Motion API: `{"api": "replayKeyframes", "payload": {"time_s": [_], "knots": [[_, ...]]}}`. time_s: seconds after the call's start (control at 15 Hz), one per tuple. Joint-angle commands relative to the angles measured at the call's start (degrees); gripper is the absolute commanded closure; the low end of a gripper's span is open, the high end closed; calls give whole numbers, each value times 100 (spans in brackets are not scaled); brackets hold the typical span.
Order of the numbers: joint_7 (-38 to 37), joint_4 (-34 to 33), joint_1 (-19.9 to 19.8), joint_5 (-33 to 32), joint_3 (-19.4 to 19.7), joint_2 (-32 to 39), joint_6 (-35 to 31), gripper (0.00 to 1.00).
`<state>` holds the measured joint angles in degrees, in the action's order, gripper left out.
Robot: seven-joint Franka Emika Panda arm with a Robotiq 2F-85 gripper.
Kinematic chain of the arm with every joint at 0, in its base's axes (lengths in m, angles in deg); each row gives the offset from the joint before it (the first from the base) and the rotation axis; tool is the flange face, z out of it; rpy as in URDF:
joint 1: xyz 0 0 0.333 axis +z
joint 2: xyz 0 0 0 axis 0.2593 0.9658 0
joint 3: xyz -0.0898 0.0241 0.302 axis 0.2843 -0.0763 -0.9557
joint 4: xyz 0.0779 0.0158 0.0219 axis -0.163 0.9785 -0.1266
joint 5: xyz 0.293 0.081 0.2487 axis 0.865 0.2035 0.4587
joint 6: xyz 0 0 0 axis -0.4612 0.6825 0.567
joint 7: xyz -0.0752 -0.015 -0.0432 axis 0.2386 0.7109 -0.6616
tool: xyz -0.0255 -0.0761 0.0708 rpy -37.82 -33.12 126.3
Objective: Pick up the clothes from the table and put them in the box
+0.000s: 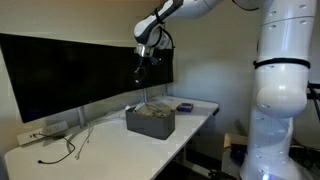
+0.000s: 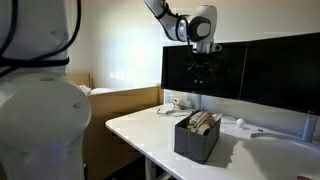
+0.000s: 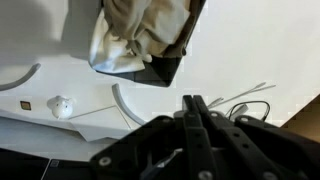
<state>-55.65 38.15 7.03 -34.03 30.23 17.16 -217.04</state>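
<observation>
The dark grey box (image 1: 150,123) (image 2: 195,140) stands on the white table (image 1: 100,142) (image 2: 145,128). Cream and tan clothes (image 2: 204,123) (image 3: 140,25) lie inside it, bunched up to about the rim. My gripper (image 1: 141,72) (image 2: 203,73) hangs well above the box, in front of the black monitor. In the wrist view its fingers (image 3: 197,101) press together with nothing between them, and the box (image 3: 165,65) sits at the top edge of that view.
A wide black monitor (image 1: 70,70) (image 2: 270,70) runs along the back of the table. Thin dark cables (image 1: 65,150) (image 3: 250,100) and a white power strip (image 1: 45,130) lie beside the box. A small dark object (image 1: 185,107) rests near the far table end.
</observation>
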Motion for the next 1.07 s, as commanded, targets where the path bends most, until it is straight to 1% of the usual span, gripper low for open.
{"api": "replayKeyframes", "payload": {"time_s": [0.0,0.07,0.13,0.4,0.73,0.87,1.0], "knots": [[-630,55,97,-405,55,-117,-101,71],[-813,86,95,-547,77,-78,-204,68],[-962,93,90,-669,91,-38,-238,63],[-1321,207,60,-1046,174,161,-660,38],[-1469,313,0,-1460,298,600,-994,5],[-1446,314,-38,-1528,341,825,-982,0],[-1392,302,-91,-1496,363,1057,-929,0]]}}
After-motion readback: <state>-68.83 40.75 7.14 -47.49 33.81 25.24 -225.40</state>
